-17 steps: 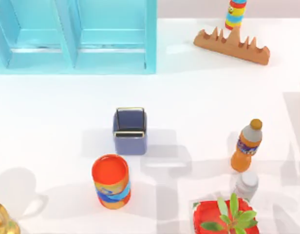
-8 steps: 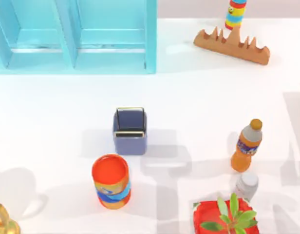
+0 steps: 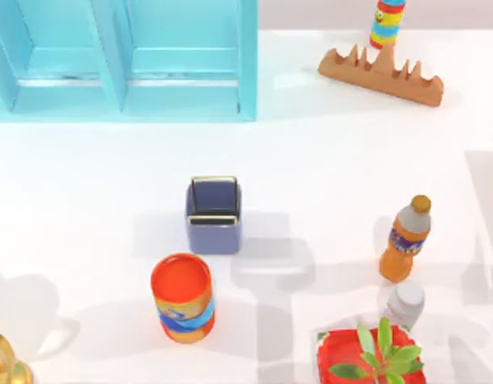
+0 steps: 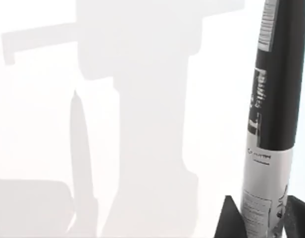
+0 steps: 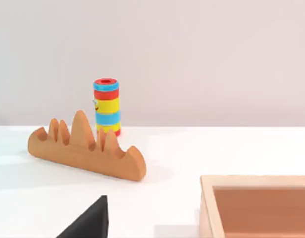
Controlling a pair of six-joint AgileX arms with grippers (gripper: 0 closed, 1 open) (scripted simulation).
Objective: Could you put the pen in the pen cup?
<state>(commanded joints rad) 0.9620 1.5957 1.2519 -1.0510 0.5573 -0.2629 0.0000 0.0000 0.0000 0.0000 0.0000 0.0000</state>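
The pen (image 4: 276, 89), black along most of its length and pale grey near the grip, stands out from my left gripper (image 4: 264, 220), which is shut on its grey end above the white table. The pen's shadow falls on the table beside it. The pen cup (image 3: 214, 216), square and slate-blue with a metallic rim, stands upright near the middle of the table in the top view. A dark part of my right gripper (image 5: 90, 223) shows low in the right wrist view, facing the far right corner of the table.
An orange can (image 3: 182, 298) stands just in front of the cup. At the right are an orange bottle (image 3: 405, 240), a white-capped bottle (image 3: 404, 304) and a red plant pot (image 3: 370, 356). A blue cabinet (image 3: 126, 60) and a wooden rack (image 3: 380, 74) line the back.
The arm shadows at the table's lower left have shifted slightly. The cup, can and bottles have not moved.
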